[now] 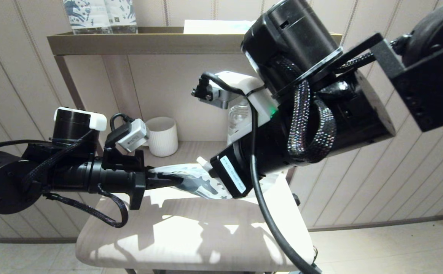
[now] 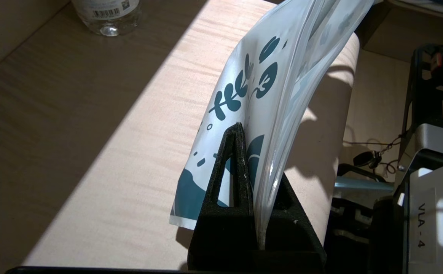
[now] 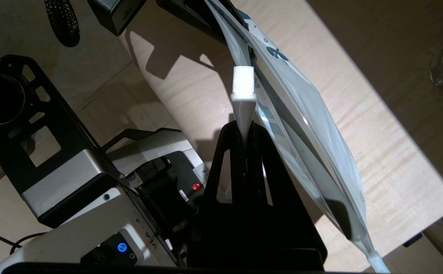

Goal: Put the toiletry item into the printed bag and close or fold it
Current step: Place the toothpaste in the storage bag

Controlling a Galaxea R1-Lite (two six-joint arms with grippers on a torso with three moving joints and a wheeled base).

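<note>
The printed bag (image 1: 195,182) (image 2: 244,83) (image 3: 305,125), white with dark blue leaves and shapes, hangs in the air over the table. My left gripper (image 1: 170,182) (image 2: 257,152) is shut on one end of it, with the bag's edge pinched between the black fingers. My right gripper (image 3: 245,127) is shut on the toiletry item (image 3: 243,82) (image 1: 203,163), a slim white piece with a ribbed end sticking out past the fingertips. That end lies beside the bag's edge, close to the left gripper. I cannot tell whether it is inside the bag.
The pale wooden table (image 1: 191,232) lies below both arms. A white ribbed cup (image 1: 162,136) and a clear bottle (image 1: 238,118) (image 2: 107,15) stand at the back. The upper shelf (image 1: 149,42) carries printed bottles (image 1: 99,15). The robot's base shows past the table's edge (image 3: 92,198).
</note>
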